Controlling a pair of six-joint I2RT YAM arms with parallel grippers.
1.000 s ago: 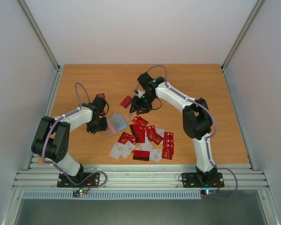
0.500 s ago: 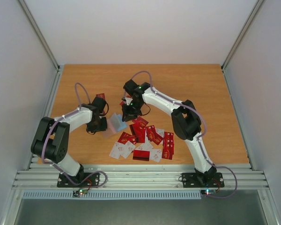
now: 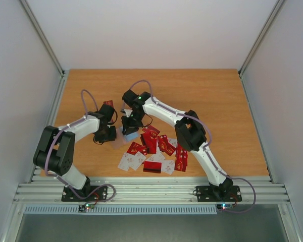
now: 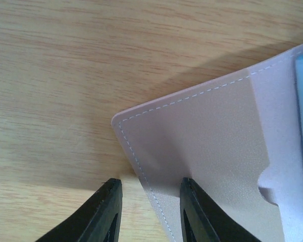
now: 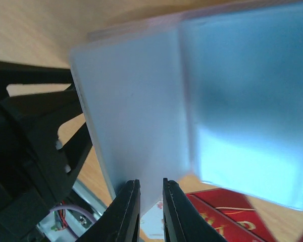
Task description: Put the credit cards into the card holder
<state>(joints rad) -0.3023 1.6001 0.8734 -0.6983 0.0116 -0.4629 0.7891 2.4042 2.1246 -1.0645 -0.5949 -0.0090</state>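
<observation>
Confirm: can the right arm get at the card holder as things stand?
Probably yes. The right claw hangs right at the card holder with nothing between them, and the left claw straddles only one corner of it.

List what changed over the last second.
The right arm swung left, bringing the right end effector, holding nothing, over the card holder. The left end effector at the holder's corner, the holder and the loose cards stayed put.
</observation>
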